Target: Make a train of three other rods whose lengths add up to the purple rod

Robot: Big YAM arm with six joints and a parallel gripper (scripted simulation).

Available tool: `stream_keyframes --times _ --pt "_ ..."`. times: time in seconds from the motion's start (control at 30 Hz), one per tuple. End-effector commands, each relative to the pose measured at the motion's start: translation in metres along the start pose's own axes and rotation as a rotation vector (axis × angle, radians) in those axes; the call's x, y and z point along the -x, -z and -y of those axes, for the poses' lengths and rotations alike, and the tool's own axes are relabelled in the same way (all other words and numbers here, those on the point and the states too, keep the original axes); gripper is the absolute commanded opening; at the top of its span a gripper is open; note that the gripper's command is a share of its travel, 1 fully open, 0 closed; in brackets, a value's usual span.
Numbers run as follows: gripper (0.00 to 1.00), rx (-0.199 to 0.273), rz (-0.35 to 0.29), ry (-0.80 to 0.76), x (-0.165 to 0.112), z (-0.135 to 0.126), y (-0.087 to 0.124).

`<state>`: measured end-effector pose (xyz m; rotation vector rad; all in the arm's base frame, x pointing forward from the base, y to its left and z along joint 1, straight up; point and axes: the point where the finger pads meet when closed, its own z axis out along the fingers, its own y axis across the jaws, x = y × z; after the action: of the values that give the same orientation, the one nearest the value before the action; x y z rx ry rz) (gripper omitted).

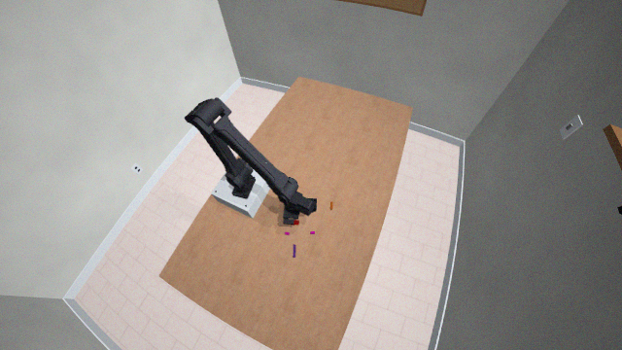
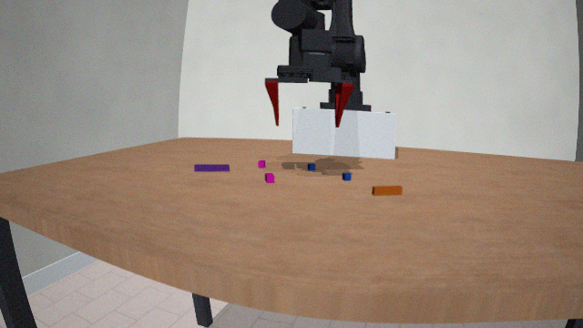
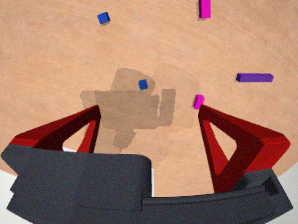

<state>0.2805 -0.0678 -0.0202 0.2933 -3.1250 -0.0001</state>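
Red-fingered jaws hang wide and hold nothing, high over the rods on a wooden worktop [image 2: 137, 214].

Purple rod [image 2: 211, 168] lies flat on the worktop, leftmost of the rods in the exterior view and apart from all the others. Taking it as the landmark: two magenta rods sit to its right, one farther back [image 2: 261, 164] and one nearer the camera [image 2: 270, 178]; beyond them to the right comes a blue rod [image 2: 311, 167] inside the arm's shadow, then a second blue rod [image 2: 347, 176], and farthest right an orange rod [image 2: 387, 190]. No two rods touch. The gripper [image 2: 308, 123] points down in the air above the shadowed blue rod, in front of the arm's white base [image 2: 373, 137].
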Motion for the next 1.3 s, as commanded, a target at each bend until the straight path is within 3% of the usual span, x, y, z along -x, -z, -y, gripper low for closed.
stream_keyframes --times 0.0,0.4,0.43,1.27 --pt "1.00 -0.014 0.038 0.136 0.0067 -0.0035 0.0055" --pt "1.00 -0.010 0.027 0.257 0.0014 -0.0083 0.0018" --pt "0.23 -0.010 0.027 0.257 0.0014 -0.0082 0.0018" --pt "0.23 -0.010 0.027 0.257 0.0015 -0.0082 0.0019"
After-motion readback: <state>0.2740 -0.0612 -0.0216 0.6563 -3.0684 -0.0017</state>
